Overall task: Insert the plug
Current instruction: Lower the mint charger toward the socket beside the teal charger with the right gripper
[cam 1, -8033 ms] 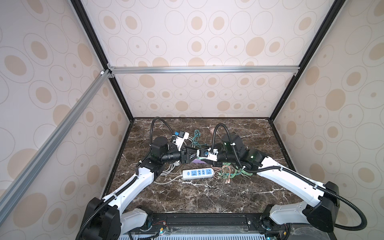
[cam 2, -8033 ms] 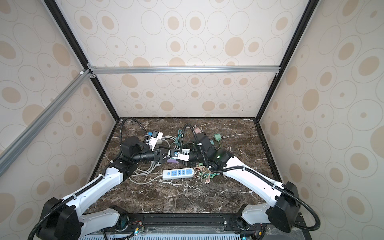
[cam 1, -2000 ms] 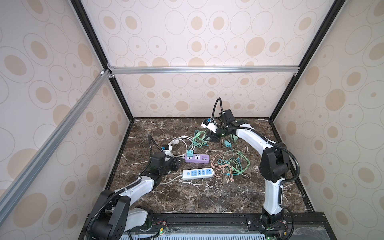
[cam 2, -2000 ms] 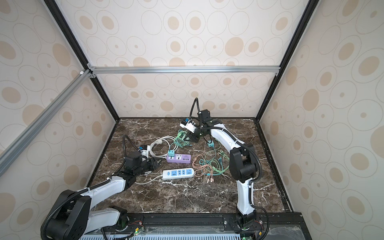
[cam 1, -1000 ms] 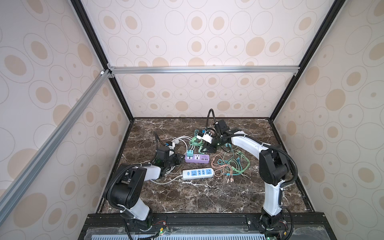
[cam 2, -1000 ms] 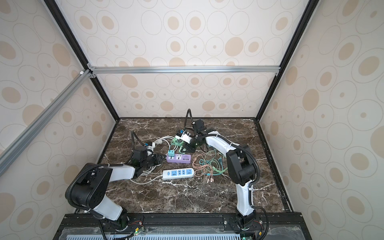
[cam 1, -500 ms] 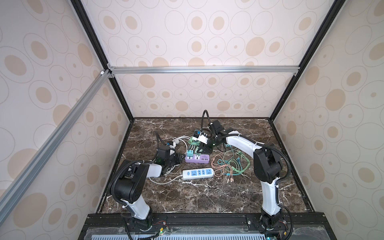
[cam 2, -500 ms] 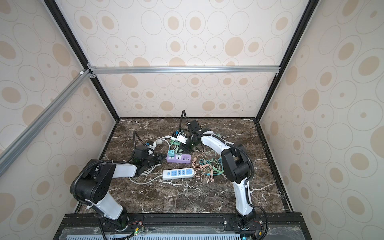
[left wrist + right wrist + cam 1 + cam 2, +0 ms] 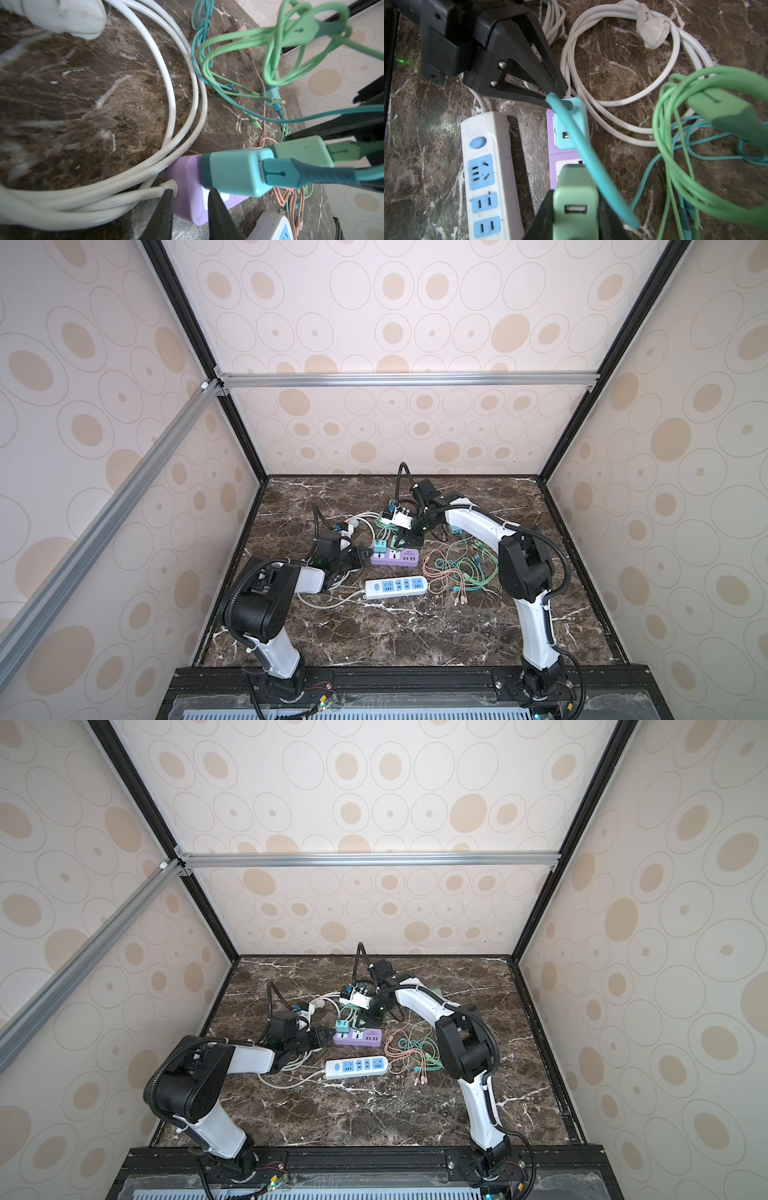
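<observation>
Marble tabletop (image 9: 395, 635), dotted walls (image 9: 415, 323): right end effector (image 9: 575, 196) clamps plug (image 9: 576, 220), left end effector (image 9: 190, 190) apart.

Open marble top (image 9: 395, 635) up front; thin cables (image 9: 461, 568) rt of purple strip (image 9: 395, 559), white cord (image 9: 83, 199) behind.

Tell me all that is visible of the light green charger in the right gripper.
The light green charger is a small boxy block of smooth plastic with rounded edges. One empty USB port shows on its face. The right gripper is shut on its two sides. The charger is held over a white socket of the purple power strip, next to the teal charger seated there. A teal cable passes along its side. Whether its pins have entered cannot be seen.
</observation>
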`<state>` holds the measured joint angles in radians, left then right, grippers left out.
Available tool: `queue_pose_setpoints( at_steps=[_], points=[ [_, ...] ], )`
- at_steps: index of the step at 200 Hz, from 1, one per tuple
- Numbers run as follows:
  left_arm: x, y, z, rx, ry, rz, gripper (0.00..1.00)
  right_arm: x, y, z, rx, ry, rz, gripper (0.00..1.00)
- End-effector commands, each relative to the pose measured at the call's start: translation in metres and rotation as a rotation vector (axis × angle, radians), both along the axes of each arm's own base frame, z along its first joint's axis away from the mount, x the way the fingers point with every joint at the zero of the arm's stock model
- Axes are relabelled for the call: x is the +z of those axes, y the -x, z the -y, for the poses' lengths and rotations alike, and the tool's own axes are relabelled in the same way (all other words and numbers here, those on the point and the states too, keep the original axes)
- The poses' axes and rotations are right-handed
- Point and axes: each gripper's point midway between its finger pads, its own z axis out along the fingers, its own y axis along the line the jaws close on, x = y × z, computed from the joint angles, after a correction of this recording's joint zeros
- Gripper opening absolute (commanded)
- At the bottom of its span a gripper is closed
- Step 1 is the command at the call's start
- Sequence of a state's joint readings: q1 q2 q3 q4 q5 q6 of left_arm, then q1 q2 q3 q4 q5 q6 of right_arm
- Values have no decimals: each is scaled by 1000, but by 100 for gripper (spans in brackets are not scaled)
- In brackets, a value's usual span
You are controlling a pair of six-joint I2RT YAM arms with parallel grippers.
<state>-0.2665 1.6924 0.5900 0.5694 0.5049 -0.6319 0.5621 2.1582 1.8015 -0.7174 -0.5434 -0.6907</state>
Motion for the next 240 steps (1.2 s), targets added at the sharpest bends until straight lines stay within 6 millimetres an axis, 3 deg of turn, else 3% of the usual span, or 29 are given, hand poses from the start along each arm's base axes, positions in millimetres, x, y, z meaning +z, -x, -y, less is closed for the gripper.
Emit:
queue_pose_setpoints(
  at_steps=[1, 95, 147, 240],
  points=[
    [0, -5, 0, -5, 3, 8, 29, -5, 6, -2, 44, 19, -8, 16],
    [0, -4, 0, -9, 3, 1, 29, -13, 4, -9, 61, 37, -2, 16],
    [-1, -2, 0, -11, 5, -3, 29, -24, 0, -3, 82, 115, 18, 16],
    [1, -4, 1, -15, 3, 0, 29, -21, 5, -1, 116, 131, 23, 15]
  ],
)
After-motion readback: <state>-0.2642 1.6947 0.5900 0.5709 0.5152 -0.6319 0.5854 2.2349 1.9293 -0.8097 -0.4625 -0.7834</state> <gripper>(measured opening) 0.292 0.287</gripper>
